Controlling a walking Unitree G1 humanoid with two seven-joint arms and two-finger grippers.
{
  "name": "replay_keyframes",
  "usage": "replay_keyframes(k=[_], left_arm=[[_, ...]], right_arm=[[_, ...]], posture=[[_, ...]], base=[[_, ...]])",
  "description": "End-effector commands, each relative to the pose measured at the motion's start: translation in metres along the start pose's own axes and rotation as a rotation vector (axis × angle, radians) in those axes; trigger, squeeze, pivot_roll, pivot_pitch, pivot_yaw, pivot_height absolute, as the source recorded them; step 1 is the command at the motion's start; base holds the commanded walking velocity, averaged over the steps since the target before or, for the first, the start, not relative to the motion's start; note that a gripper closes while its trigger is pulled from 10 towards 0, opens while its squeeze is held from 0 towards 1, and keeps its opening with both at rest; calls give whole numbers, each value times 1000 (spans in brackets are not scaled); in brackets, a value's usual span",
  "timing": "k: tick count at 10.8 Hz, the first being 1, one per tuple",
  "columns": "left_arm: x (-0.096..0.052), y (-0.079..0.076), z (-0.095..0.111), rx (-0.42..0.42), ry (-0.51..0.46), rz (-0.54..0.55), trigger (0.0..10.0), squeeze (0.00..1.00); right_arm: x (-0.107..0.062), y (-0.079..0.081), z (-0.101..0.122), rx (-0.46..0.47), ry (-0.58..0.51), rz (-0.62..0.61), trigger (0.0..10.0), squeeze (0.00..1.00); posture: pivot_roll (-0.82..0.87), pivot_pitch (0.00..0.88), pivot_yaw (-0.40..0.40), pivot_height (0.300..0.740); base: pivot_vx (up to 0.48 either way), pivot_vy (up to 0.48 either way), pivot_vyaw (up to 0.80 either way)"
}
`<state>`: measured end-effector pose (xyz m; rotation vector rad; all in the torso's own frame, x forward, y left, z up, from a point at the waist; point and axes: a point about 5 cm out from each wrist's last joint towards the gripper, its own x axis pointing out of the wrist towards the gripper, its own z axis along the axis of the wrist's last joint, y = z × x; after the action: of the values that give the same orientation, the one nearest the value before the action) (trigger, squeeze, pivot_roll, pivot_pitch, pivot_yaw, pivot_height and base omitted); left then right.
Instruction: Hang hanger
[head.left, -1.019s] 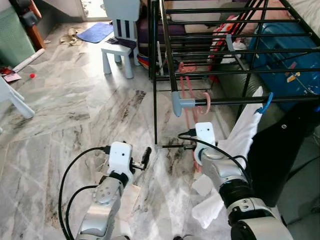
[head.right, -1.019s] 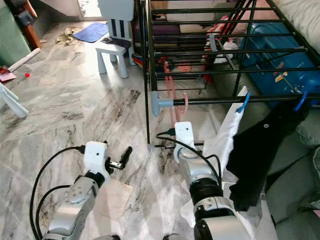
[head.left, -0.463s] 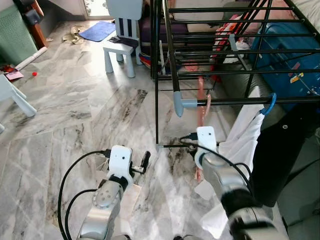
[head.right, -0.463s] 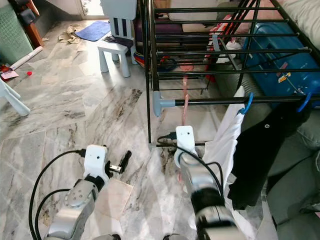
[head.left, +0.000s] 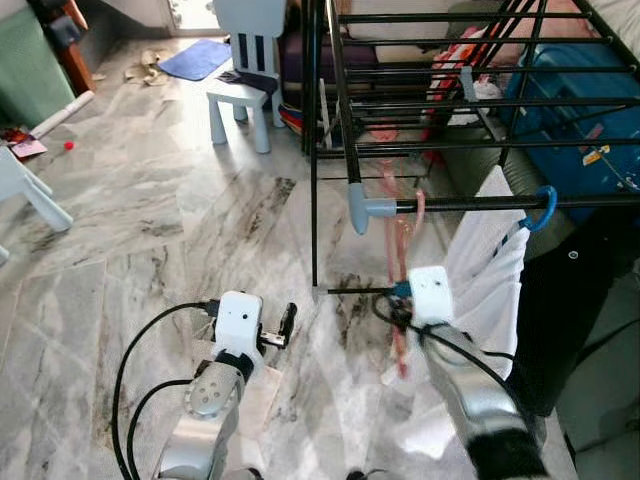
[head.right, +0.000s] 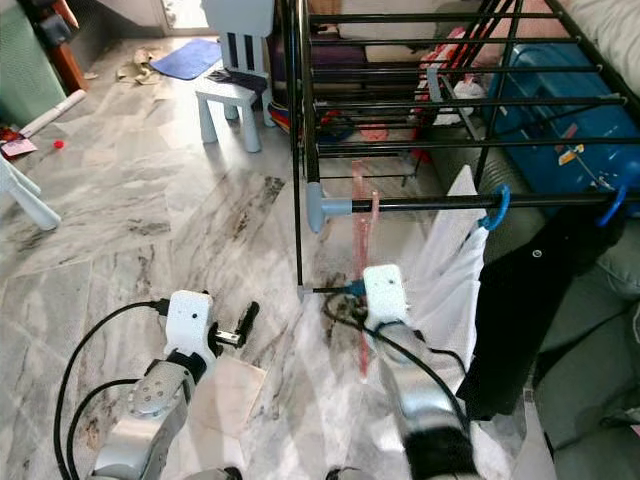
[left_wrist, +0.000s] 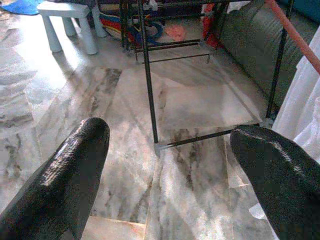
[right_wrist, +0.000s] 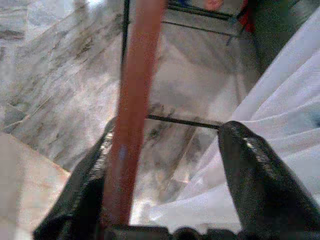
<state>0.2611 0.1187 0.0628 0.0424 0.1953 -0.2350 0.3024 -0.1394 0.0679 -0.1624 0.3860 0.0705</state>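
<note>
A pink hanger (head.left: 402, 240) hangs by its hook over the front rail (head.left: 470, 203) of a black drying rack, its body dropping toward the floor. My right gripper (head.left: 401, 300) is at the hanger's lower part. In the right wrist view the pink hanger (right_wrist: 132, 100) lies against one finger, while the other finger (right_wrist: 260, 170) stands well apart from it, so the gripper is open. My left gripper (head.left: 285, 324) hovers low over the marble floor, left of the rack's leg; it is open with nothing between its fingers (left_wrist: 75, 170).
A white garment (head.left: 485, 260) on a blue hanger (head.left: 540, 205) and a black garment (head.left: 565, 300) hang on the same rail, right of my right arm. A blue suitcase (head.left: 590, 110) lies beyond the rack. A small white chair (head.left: 240, 95) stands farther left. Marble floor spreads to the left.
My right arm has shifted to the right and nearer the white garment. The pink hanger's body now hangs straighter under the rail. The left arm has barely moved.
</note>
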Motion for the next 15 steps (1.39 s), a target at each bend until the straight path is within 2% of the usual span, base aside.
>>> replay_keyframes(k=[1, 3, 4, 8, 11, 12, 15], left_arm=[[-2, 2, 2, 13, -10, 20, 10000, 0], [-5, 4, 3, 13, -16, 26, 10000, 0], [-6, 4, 1, 15, -12, 27, 10000, 0], [-9, 2, 1, 26, -1, 12, 10000, 0], [-11, 4, 5, 54, -30, 27, 10000, 0], [-12, 5, 7, 67, -41, 53, 10000, 0], [-16, 7, 17, 101, -100, 72, 10000, 0]], right_arm=[[-6, -3, 8, -23, -55, -10, 10000, 1000], [-17, -6, 15, -24, -105, 16, 10000, 1000], [-21, -7, 12, 6, -106, 20, 10000, 1000], [-32, -8, 10, 17, -116, 30, 10000, 1000], [-40, -13, 23, 13, -229, 15, 10000, 1000], [-41, -11, 30, -21, -269, 22, 10000, 1000], [-50, -12, 36, -7, -334, 14, 10000, 1000]], posture=[[-30, 138, -6, 740], [-35, 144, -6, 740], [-40, 153, -6, 740], [-42, 172, 2, 740], [-39, 175, -3, 740], [-38, 173, -3, 740], [-29, 166, 2, 740]], base=[[0, 0, 0], [0, 0, 0], [0, 0, 0], [0, 0, 0], [0, 0, 0], [0, 0, 0], [0, 0, 0]])
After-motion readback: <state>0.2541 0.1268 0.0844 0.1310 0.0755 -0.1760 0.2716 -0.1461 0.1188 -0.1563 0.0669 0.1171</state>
